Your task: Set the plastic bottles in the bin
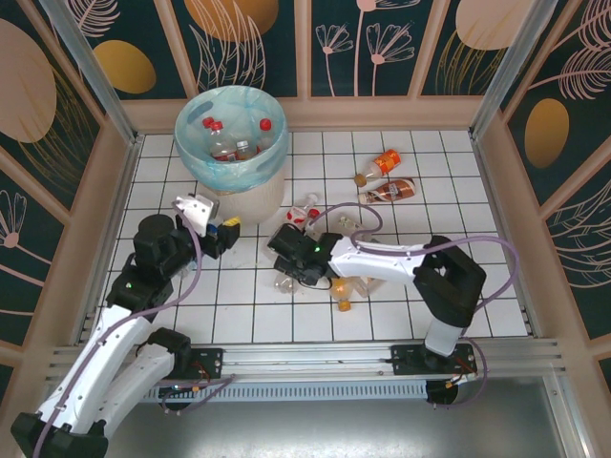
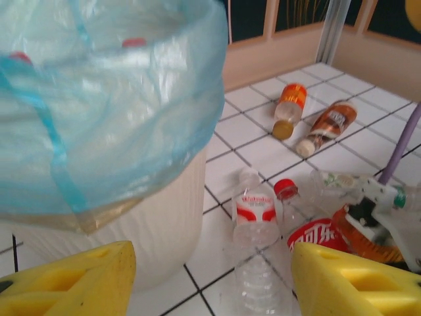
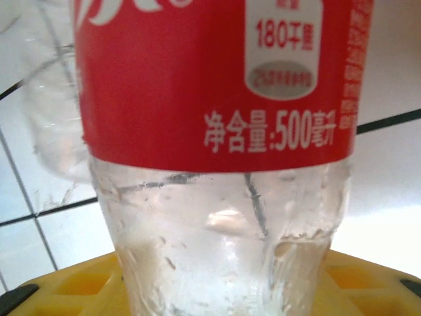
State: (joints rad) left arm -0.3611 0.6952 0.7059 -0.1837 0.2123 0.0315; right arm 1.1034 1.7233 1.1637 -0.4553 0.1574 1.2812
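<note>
Left tool [image 1: 227,233], fingers apart, hangs at the bin's [image 1: 196,157] six o'clock. Right tool [image 1: 286,267] meets a red-labelled clear bottle [image 3: 217,197]; I cannot tell if it is clamped.

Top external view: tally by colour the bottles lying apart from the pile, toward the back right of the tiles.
Orange bottle: 1
Brown bottle: 1
Total: 2

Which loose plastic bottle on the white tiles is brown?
The brown plastic bottle with a pale cap, lying beside the orange plastic bottle, back right.
</note>
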